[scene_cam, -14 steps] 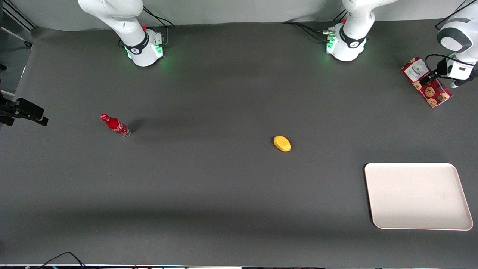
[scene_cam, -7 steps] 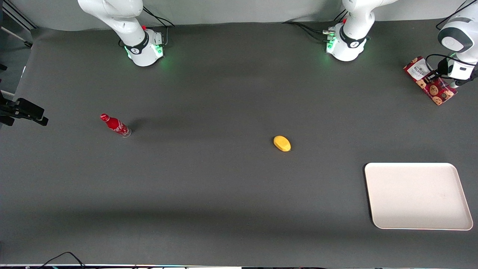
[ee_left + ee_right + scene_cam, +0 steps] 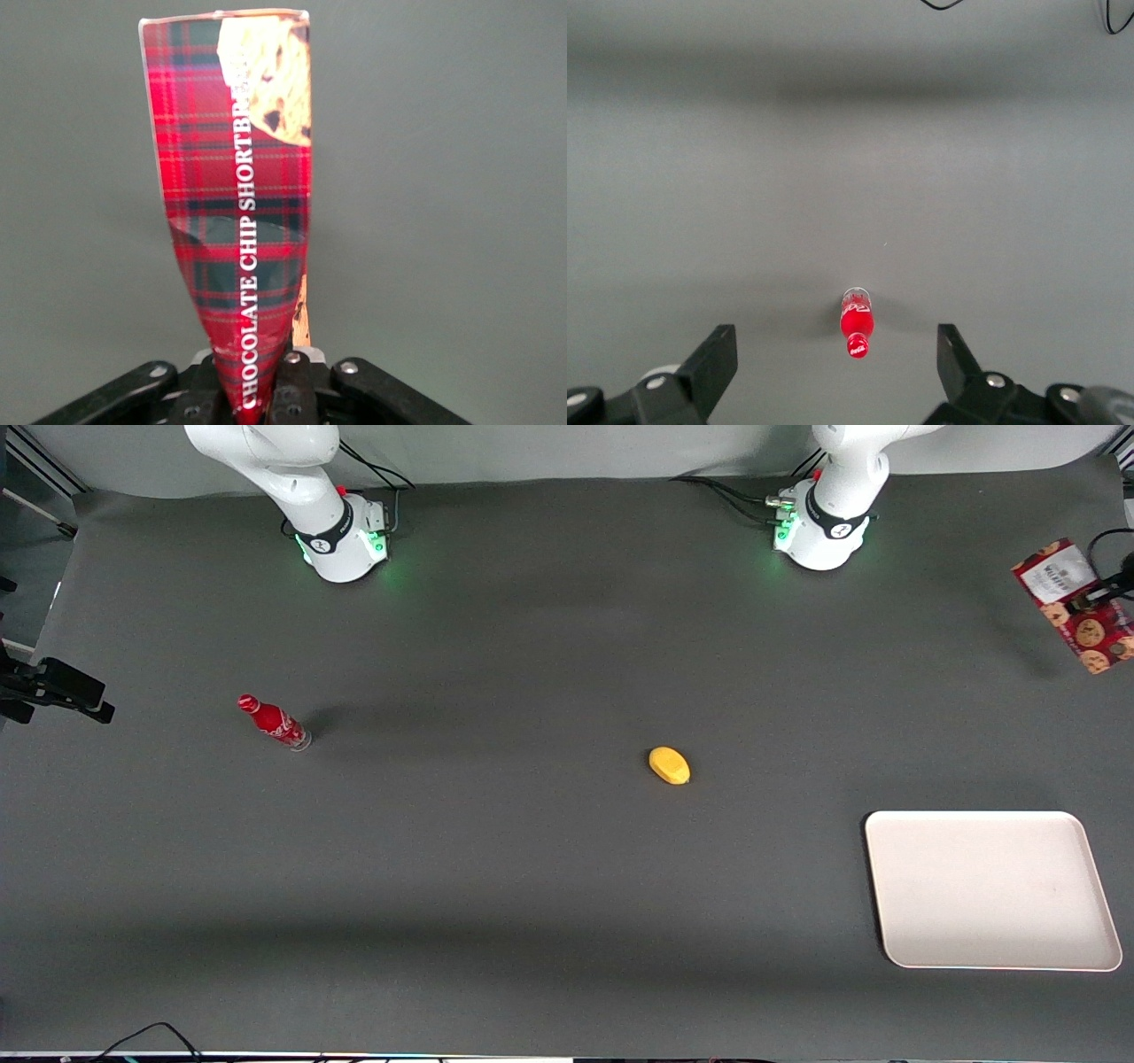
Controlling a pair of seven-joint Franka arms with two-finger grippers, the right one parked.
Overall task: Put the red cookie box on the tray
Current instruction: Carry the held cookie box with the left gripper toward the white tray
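Note:
The red cookie box hangs in the air at the working arm's end of the table, its white label end pointing toward the arm bases. My left gripper is shut on its middle, and most of the arm is out of the front view. In the left wrist view the tartan box reading "CHOCOLATE CHIP SHORTBREAD" sticks out from between my fingers, pinched at its narrow edge. The off-white tray lies flat on the table, nearer the front camera than the box, with nothing on it.
A yellow lemon-like object lies mid-table. A small red bottle stands toward the parked arm's end, also seen as the red bottle in the right wrist view. Two arm bases stand at the table's edge farthest from the front camera.
The gripper has lifted the cookie box off the table and carried it up and outward toward the working arm's end of the table. Lemon, bottle and tray have not moved.

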